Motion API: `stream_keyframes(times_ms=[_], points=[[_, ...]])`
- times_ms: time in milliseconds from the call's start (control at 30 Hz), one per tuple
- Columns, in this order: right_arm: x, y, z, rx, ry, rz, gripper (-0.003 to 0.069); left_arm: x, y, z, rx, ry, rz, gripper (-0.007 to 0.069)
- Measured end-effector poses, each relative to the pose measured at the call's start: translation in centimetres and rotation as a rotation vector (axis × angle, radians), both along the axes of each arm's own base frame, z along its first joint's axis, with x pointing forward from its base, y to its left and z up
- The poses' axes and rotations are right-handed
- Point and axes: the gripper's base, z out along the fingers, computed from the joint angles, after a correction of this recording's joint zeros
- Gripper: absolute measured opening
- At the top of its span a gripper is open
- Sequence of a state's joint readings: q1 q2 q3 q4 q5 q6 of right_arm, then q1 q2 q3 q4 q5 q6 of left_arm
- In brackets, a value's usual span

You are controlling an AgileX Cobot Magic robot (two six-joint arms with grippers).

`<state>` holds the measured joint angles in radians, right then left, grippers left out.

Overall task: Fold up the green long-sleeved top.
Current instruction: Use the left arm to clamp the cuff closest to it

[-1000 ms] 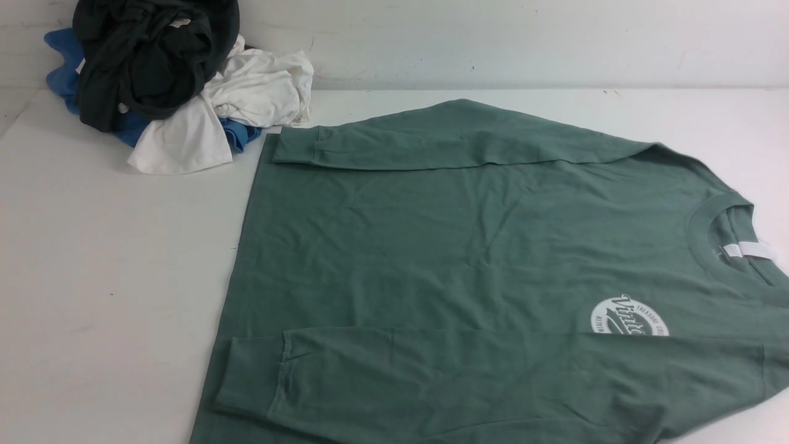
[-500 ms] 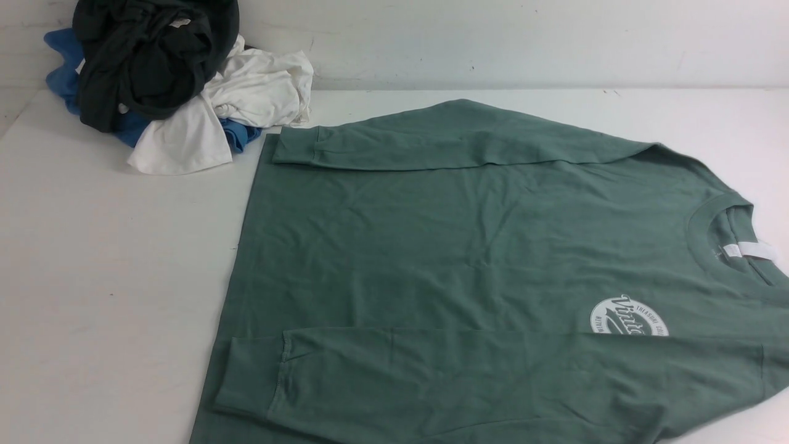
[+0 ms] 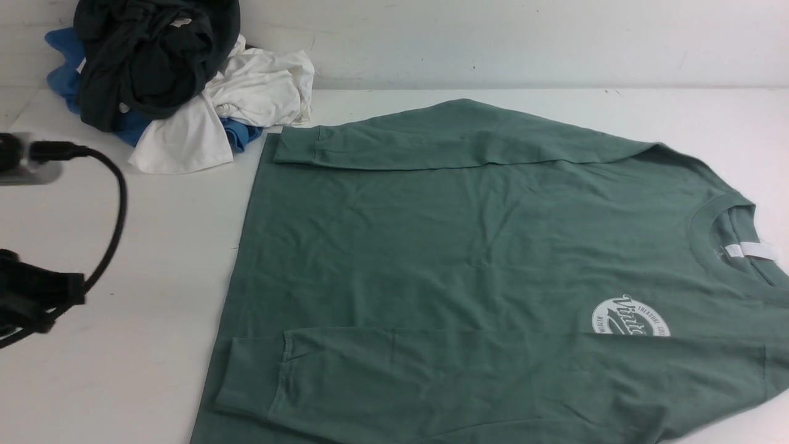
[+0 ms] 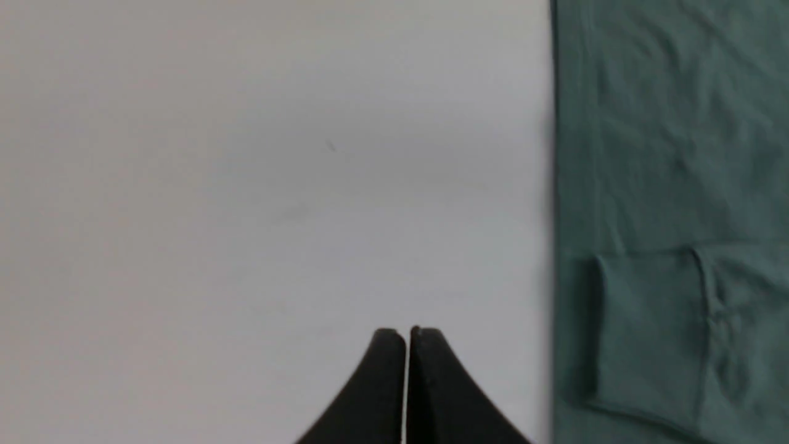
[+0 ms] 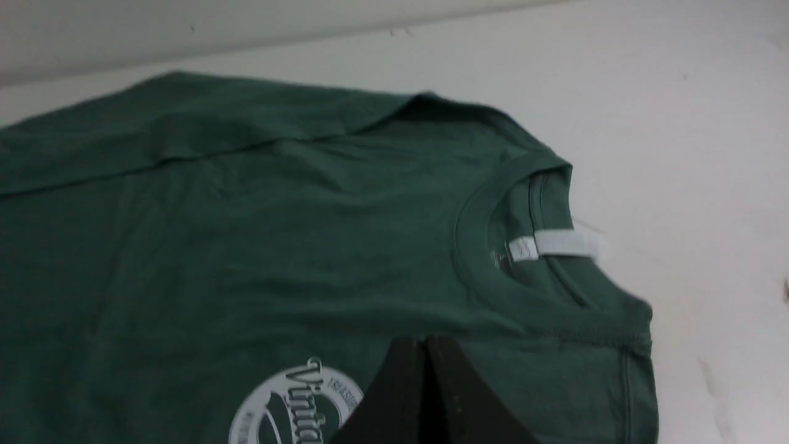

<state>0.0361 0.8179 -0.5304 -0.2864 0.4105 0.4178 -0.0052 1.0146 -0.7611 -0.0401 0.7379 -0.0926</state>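
The green long-sleeved top (image 3: 468,246) lies flat on the white table, neck to the right, hem to the left, both sleeves folded across the body. Its white round logo (image 3: 630,317) and neck tag (image 3: 749,251) face up. My left gripper (image 4: 407,333) is shut and empty over bare table, a little left of the hem and the near sleeve's cuff (image 4: 647,327). Part of the left arm and its black cable (image 3: 111,209) show at the left edge of the front view. My right gripper (image 5: 425,340) is shut and empty outside the front view, short of the top's chest and pointing toward it.
A pile of clothes sits at the table's far left corner: a dark garment (image 3: 151,58) on top, white clothes (image 3: 246,92) and blue clothes (image 3: 61,68) beneath. The white wall runs behind the table.
The left arm with its cable has come into the front view at the left edge. The top has not moved.
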Motion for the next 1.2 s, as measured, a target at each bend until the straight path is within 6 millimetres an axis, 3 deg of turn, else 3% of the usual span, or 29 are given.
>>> stream_keyframes(times_ms=[67, 100, 167, 267, 300, 400, 633, 833, 1033, 1200], points=[[1.2, 1.2, -0.4, -0.052, 0.192, 0.076, -0.0014, 2.0, -1.7, -1.3, -0.094, 0.121, -0.101, -0.0007], [1.5, 1.5, -0.3, -0.057, 0.208, 0.092, -0.0014, 2.3, -2.0, -1.6, -0.104, 0.136, -0.128, -0.0007], [3.4, 3.6, -0.2, -0.104, 0.383, 0.234, -0.0014, 3.9, -5.1, -3.0, -0.137, 0.209, -0.347, -0.0007], [5.5, 6.4, 0.1, -0.113, 0.504, 0.417, -0.0014, 5.6, -8.6, -4.7, -0.125, 0.301, -0.534, -0.0007], [5.6, 6.6, 0.1, -0.111, 0.509, 0.429, -0.0014, 5.6, -8.8, -4.7, -0.124, 0.305, -0.542, -0.0007], [8.0, 9.0, -0.1, -0.058, 0.553, 0.583, -0.0014, 7.7, -11.3, -6.2, -0.027, 0.424, -0.606, -0.0005], [8.9, 10.5, -2.3, -0.003, 0.661, 0.718, -0.0014, 10.8, -11.5, -9.5, 0.142, 0.537, -0.510, 0.0046], [9.0, 10.7, -2.2, 0.002, 0.652, 0.734, -0.0014, 11.5, -11.2, -11.5, 0.199, 0.576, -0.476, 0.0176], [9.0, 10.7, -2.2, 0.002, 0.650, 0.735, -0.0014, 12.1, -11.1, -12.3, 0.222, 0.562, -0.445, 0.0327], [9.0, 10.8, -2.2, 0.019, 0.646, 0.735, -0.0014, 12.3, -11.2, -13.1, 0.223, 0.569, -0.443, 0.0338]])
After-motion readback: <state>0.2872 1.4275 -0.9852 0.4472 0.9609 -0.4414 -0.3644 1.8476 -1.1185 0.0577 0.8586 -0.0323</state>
